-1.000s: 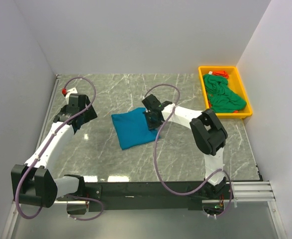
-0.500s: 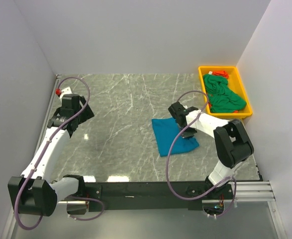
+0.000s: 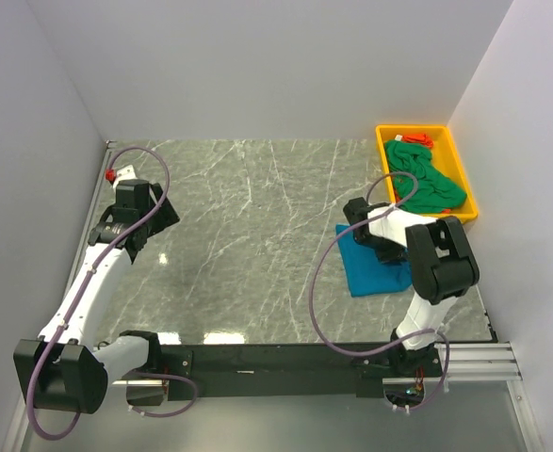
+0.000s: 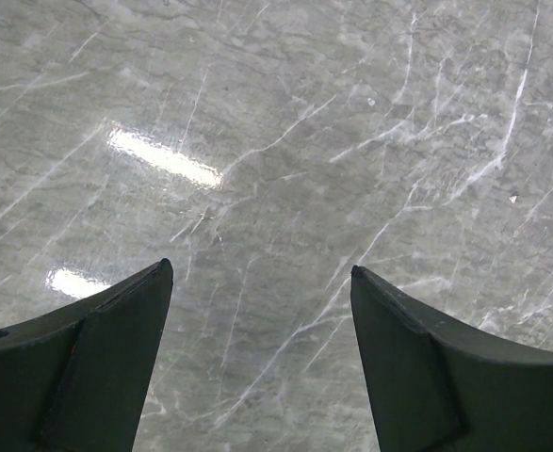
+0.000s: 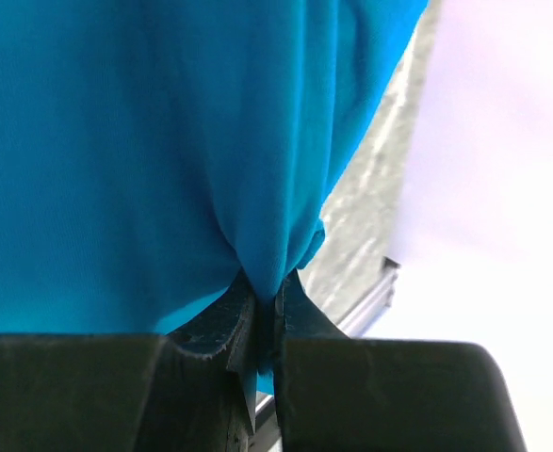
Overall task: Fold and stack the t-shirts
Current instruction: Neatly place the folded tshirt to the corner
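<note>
The folded teal-blue t-shirt [image 3: 370,266] lies on the marble table at the right, partly under my right arm. My right gripper [image 3: 374,235] is shut on its edge; in the right wrist view the blue cloth [image 5: 163,132] is pinched between the closed jaws [image 5: 267,297]. The bright green t-shirt [image 3: 425,184] lies crumpled in the yellow bin [image 3: 463,169], with the small red-orange piece [image 3: 419,140] at the bin's far end. My left gripper [image 3: 116,234] is open and empty over bare table at the far left, its fingers [image 4: 106,320] wide apart.
The yellow bin stands at the back right against the right wall. White walls close the table on the left, back and right. A black rail and metal frame [image 3: 474,358] run along the near edge. Purple cables loop off both arms.
My right gripper has dragged the folded teal-blue shirt from the table's middle to the right, close to the bin. The left arm drew back slightly to the left, then stayed still.
</note>
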You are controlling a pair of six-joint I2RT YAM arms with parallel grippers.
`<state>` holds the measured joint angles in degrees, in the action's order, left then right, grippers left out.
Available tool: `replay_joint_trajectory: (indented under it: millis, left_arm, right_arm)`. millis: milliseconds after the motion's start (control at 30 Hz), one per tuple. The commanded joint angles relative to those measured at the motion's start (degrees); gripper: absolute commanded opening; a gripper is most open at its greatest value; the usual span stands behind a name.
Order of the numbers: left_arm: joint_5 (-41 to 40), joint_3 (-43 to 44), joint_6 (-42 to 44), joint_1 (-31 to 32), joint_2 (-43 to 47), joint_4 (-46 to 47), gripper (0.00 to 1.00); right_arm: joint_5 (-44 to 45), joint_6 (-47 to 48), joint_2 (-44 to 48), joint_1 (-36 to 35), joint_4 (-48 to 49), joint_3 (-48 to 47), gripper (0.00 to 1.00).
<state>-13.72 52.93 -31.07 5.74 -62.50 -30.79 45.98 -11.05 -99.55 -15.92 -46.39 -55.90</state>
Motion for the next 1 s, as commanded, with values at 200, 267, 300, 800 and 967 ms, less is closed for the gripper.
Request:
replay_joint_trajectory:
  millis: [200, 267, 300, 800, 967]
  left_arm:
    - [0.8, 0.51, 0.04, -0.2, -1.39, 0.29, 0.82]
    - [0.8, 0.6, 0.04, -0.2, -2.01, 0.11, 0.82]
    - [0.97, 0.77, 0.04, -0.2, -2.19, 0.02, 0.82]
    - [1.59, 0.86, 0.13, -0.64, -2.36, 0.11, 0.82]
    - [1.76, 0.42, 0.22, -0.73, -1.4, 0.37, 0.82]
  right_arm:
    - [18.08, -4.15, -6.28, 8.61, -2.56, 0.44, 0.0]
    - [20.63, -5.47, -5.66, 11.25, -3.53, -0.35, 0.14]
    - [21.43, -6.08, -5.22, 13.61, -3.97, -0.79, 0.22]
    - [11.27, -12.37, 5.12, 8.9, -9.99, -7.83, 0.62]
    - [-6.03, -6.97, 13.23, 1.69, -3.62, -2.82, 0.6]
